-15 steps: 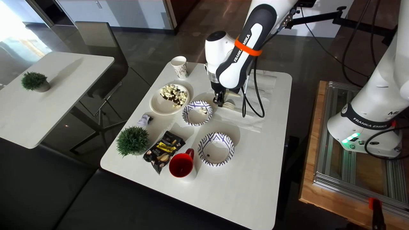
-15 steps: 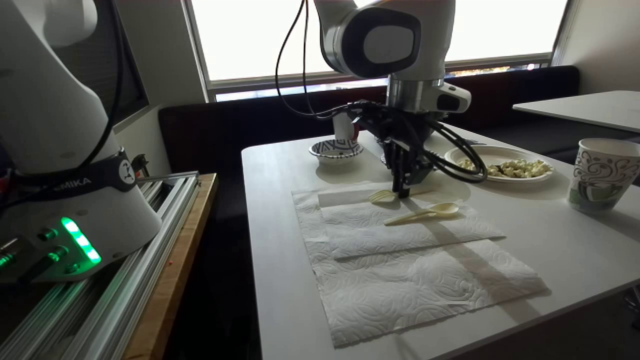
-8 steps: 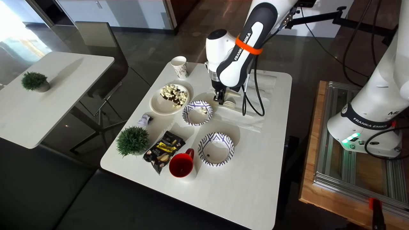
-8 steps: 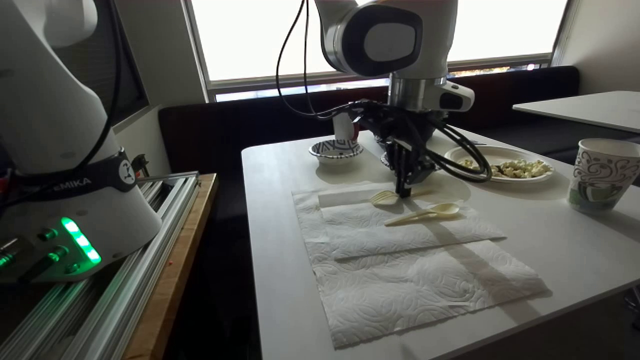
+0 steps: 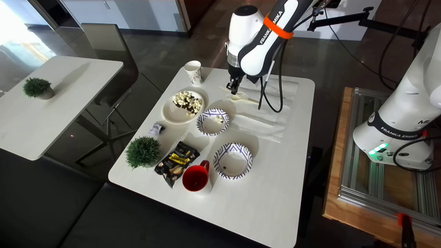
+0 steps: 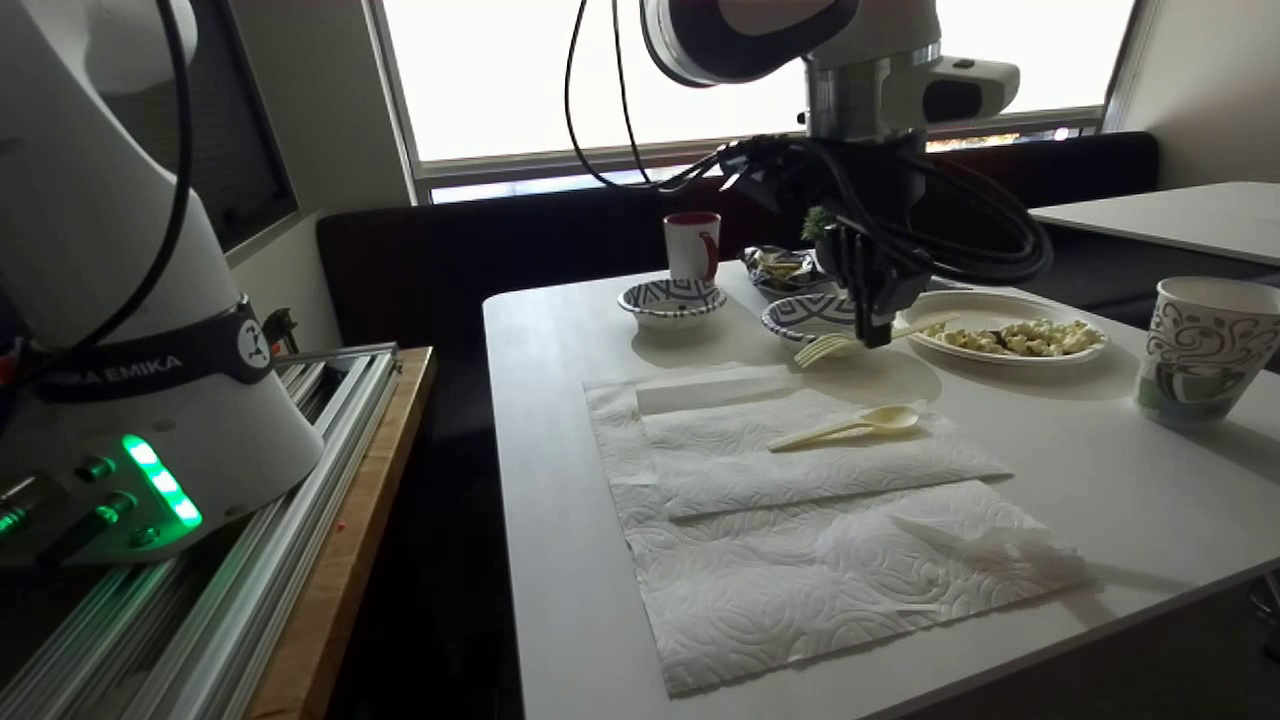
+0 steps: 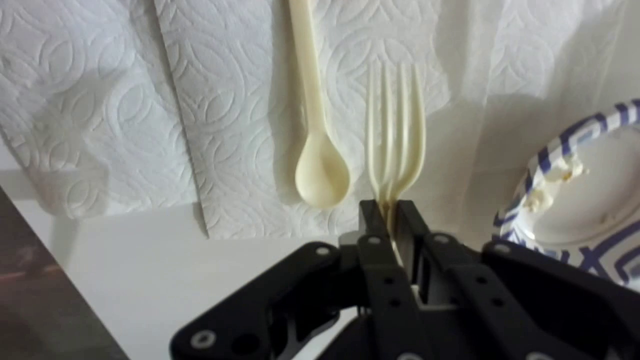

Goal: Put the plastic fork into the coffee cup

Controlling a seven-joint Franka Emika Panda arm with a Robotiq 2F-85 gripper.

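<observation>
The plastic fork is pale cream-white and shows in both exterior views [image 5: 242, 95] [image 6: 826, 347] and in the wrist view [image 7: 395, 145]. My gripper [image 5: 233, 90] is shut on the fork's neck just behind the tines, also in an exterior view [image 6: 876, 336] and the wrist view [image 7: 386, 206]. The fork hangs above the table, roughly level, its handle partly hidden by the fingers. The coffee cup is a white paper cup with a printed swirl pattern. It stands upright at the table's corner in both exterior views [image 5: 194, 73] [image 6: 1206, 345], apart from the gripper.
A cream spoon [image 6: 850, 428] lies on paper towels [image 6: 800, 590]. A popcorn plate [image 5: 166, 112] stands near the cup. Two patterned bowls [image 5: 200, 124] [image 5: 220, 166], a red-lined mug [image 5: 204, 186], a snack bag [image 5: 177, 162] and a plant [image 5: 143, 151] stand farther off.
My gripper was down at the towel around the fork. It has risen with the fork in it and shifted toward the cup's side of the table. The spoon and cup have not moved.
</observation>
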